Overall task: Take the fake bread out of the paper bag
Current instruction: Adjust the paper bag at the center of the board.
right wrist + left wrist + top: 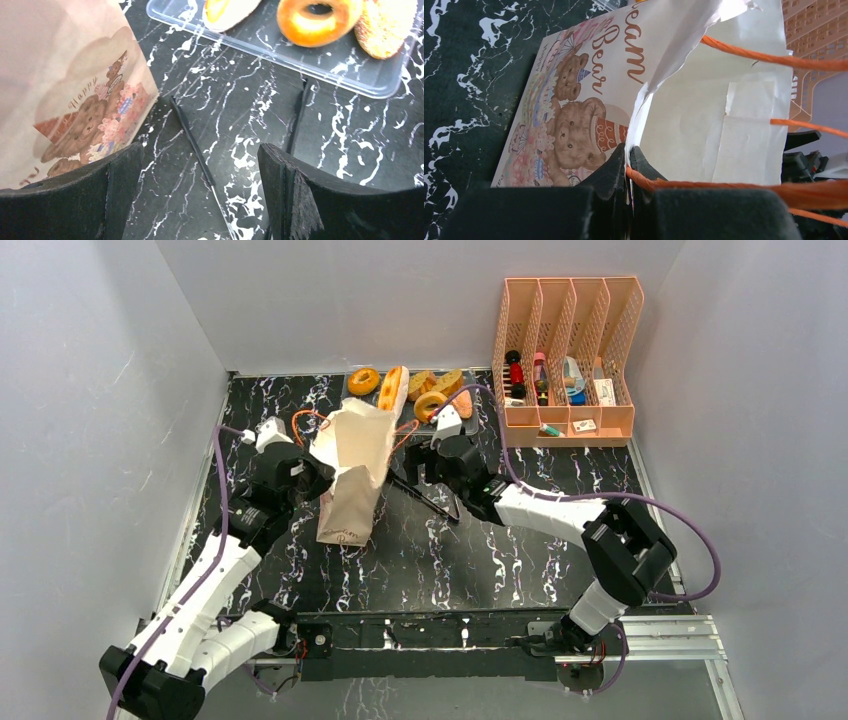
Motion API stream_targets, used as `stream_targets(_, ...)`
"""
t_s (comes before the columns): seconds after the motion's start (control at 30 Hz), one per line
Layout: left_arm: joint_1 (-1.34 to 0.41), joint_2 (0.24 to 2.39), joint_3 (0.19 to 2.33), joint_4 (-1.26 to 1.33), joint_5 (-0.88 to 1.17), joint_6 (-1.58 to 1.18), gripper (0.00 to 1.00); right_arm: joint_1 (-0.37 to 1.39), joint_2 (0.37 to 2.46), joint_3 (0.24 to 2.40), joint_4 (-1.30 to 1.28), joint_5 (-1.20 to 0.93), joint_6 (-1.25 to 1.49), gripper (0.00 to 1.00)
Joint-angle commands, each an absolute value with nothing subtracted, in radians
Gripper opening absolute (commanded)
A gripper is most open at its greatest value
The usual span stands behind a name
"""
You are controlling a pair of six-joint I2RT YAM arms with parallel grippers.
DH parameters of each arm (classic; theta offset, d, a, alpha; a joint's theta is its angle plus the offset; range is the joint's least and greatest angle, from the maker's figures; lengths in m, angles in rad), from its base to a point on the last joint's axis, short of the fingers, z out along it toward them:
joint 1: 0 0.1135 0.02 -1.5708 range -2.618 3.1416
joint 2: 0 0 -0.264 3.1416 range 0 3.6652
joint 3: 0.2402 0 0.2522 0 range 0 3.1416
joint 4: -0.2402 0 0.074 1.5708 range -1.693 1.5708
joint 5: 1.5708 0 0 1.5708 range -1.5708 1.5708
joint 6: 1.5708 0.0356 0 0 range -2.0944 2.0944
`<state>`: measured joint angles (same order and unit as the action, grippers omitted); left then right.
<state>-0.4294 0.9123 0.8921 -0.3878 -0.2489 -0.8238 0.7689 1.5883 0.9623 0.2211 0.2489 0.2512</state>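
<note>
The paper bag [352,468] stands tilted at the middle left, mouth up, with its bear picture outward [574,125]. My left gripper [314,478] is shut on the bag's rim and an orange cord handle [628,156]. The bag's inside shows only bare paper [704,130]. The fake bread lies behind the bag on a clear tray [260,46]: a doughnut [363,380], a long roll [392,388], slices [437,382], a second doughnut [430,404] [317,15] and a bun [463,403]. My right gripper [420,465] [200,167] is open and empty, right of the bag and low over the table.
A thin black stick [425,498] [192,140] lies on the black marble table under my right gripper. A peach mesh organiser [565,360] with small items stands at the back right. Grey walls close in the left, back and right.
</note>
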Motion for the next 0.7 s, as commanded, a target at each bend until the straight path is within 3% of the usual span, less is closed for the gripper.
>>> stream_targets(0.0,-0.393,0.882,0.863,-0.395,-0.187,-0.815,0.06,0.807,1.615,1.038,0.287,0.218,0.226,0.83)
stream_targets(0.27,-0.389,0.862,0.923,-0.488,-0.232,-0.746,0.68,0.880,1.689,1.135,0.262,0.263,0.209,0.83)
stream_targets(0.43,-0.390,0.845,0.979,-0.548,-0.262,-0.698,0.79,0.904,1.723,1.182,0.247,0.283,0.205,0.83)
stream_targets(0.6,-0.390,0.811,1.041,-0.657,-0.313,-0.704,0.83,0.923,1.735,1.208,0.239,0.298,0.197,0.83)
stream_targets(0.67,-0.390,0.777,1.031,-0.678,-0.322,-0.722,0.92,0.930,1.735,1.212,0.237,0.309,0.195,0.83)
